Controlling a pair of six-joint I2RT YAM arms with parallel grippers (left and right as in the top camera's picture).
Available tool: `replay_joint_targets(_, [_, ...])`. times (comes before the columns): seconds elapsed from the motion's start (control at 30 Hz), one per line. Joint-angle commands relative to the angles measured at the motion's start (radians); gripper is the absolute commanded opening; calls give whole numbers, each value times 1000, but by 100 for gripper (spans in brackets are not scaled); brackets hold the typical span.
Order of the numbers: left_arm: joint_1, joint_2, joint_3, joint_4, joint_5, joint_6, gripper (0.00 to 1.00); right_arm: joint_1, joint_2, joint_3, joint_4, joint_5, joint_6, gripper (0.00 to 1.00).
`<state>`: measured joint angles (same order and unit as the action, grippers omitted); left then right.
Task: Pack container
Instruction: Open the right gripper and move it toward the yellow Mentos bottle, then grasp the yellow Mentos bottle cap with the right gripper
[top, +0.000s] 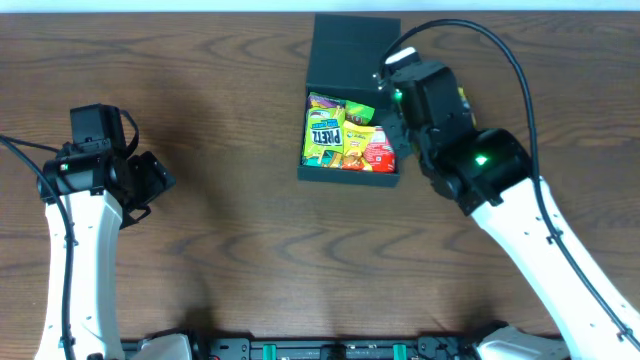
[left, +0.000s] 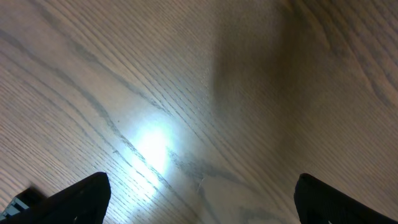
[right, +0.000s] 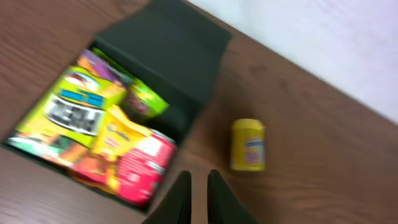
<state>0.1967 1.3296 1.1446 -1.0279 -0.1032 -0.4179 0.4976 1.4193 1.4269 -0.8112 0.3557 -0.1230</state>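
Note:
The container (top: 350, 178) is a dark square box at the table's back centre, its flat lid (top: 352, 50) open and leaning back. It holds a green pretzel bag (top: 324, 130), yellow packets and a red can (top: 378, 150). In the right wrist view the container's lid (right: 168, 56) and the red can (right: 140, 168) show blurred. My right gripper (right: 198, 175) is shut and empty, hovering by the box's right back corner. A yellow canister (right: 247, 145) stands on the table right of the box. My left gripper (left: 202, 186) is open and empty over bare wood at the far left (top: 160, 180).
The table is dark wood (top: 230, 120). Its back edge meets a white wall (right: 323, 37) just behind the box. A bit of the yellow canister (top: 462, 95) peeks out behind my right arm in the overhead view.

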Motion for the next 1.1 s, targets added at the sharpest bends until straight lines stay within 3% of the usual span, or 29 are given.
replay_joint_targets(0.0, [6,10,3,-4,7,7,95,-101,14,4,-1,-57,-151,10])
replay_joint_targets(0.2, [6,10,3,-4,7,7,95,-394,58,4,44,-384,-227,15])
replay_joint_targets(0.33, [6,10,3,-4,7,7,95,-578,105,4,83,-603,-248,33])
replay_joint_targets(0.57, [6,10,3,-4,7,7,95,-645,261,4,99,-595,-320,31])
replay_joint_targets(0.6, [6,10,3,-4,7,7,95,-643,291,4,106,-595,-348,38])
replay_joint_targets(0.63, [6,10,3,-4,7,7,95,-642,312,4,112,-596,-363,63])
replay_joint_targets(0.73, [6,10,3,-4,7,7,95,-640,398,4,150,-599,-373,99])
replay_joint_targets(1.07, [6,10,3,-4,7,7,95,-644,561,4,222,-597,-439,99])
